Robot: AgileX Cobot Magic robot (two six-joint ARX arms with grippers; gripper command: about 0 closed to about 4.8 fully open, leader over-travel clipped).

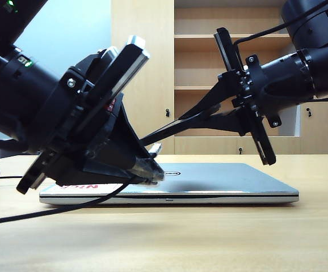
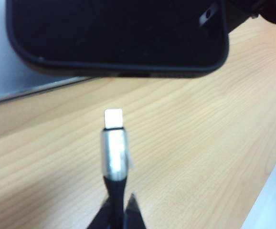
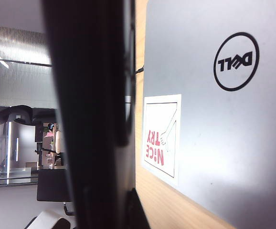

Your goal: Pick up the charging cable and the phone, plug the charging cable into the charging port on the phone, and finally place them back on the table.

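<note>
Above the wood-grain table point(image 2: 200, 143), left gripper point(image 2: 117, 207) pinches the charging cable point(image 2: 114, 157) (right gripper point(image 3: 128, 210) clamps the glossy phone point(image 3: 90, 119)).

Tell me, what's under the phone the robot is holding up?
Below the phone are the bare wooden table and the silver laptop's edge. The left gripper's cable plug points at it, not touching.

Above the table point(image 1: 209, 238), the left gripper point(image 2: 116, 210) holds the charging cable point(image 2: 114, 155) just short of the phone point(image 2: 119, 33) in the right gripper point(image 3: 128, 210); a laptop point(image 1: 221, 184) lies behind.
</note>
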